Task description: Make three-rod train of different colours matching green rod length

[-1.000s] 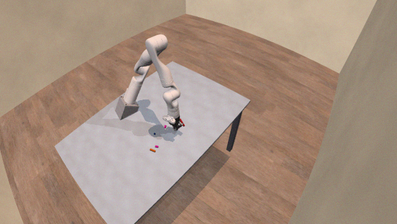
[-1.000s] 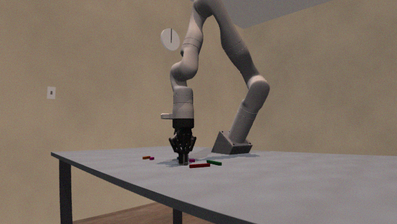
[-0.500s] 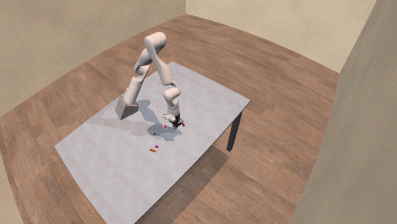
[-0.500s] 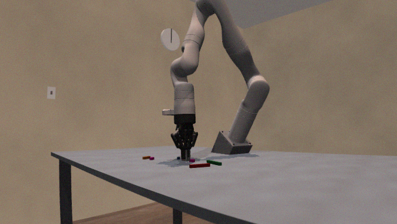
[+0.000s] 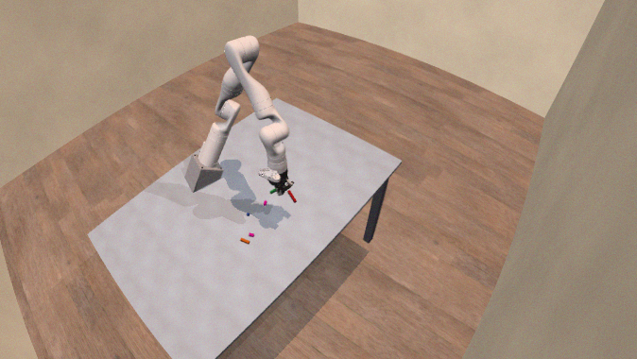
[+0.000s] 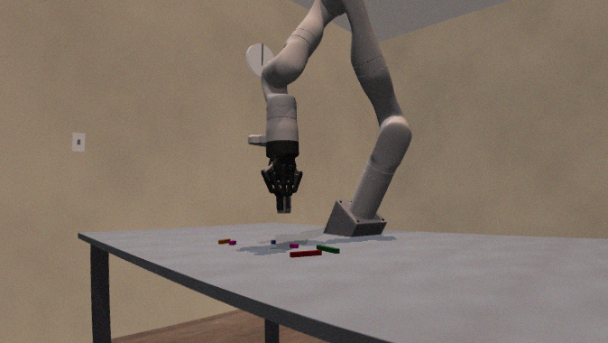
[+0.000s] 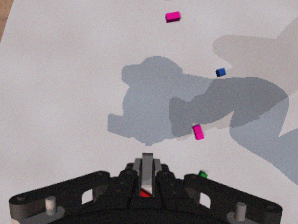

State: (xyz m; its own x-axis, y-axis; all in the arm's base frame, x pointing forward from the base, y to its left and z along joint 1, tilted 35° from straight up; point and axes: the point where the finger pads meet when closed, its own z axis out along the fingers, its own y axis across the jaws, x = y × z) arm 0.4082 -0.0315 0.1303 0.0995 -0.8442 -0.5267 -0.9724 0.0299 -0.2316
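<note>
1. While it hangs well above the flat grey desk, the black end effector points straight down. Its fingers are almost shut.
2. They pinch a small grey rod between them. In the wrist view it shows as a pale bar standing up between the dark fingers.
3. Below, the long green rod lies flat on the desk, just beside the long red rod. The two are close, but a gap shows between them.
4. One short magenta rod lies near the green rod, in the arm's shadow.
5. A tiny blue rod sits a little further along, on its own.
6. Further off, an orange rod and a second short magenta rod lie side by side, with a thin gap between them.
7. The white arm stands on a grey block base at the back of the desk.
</note>
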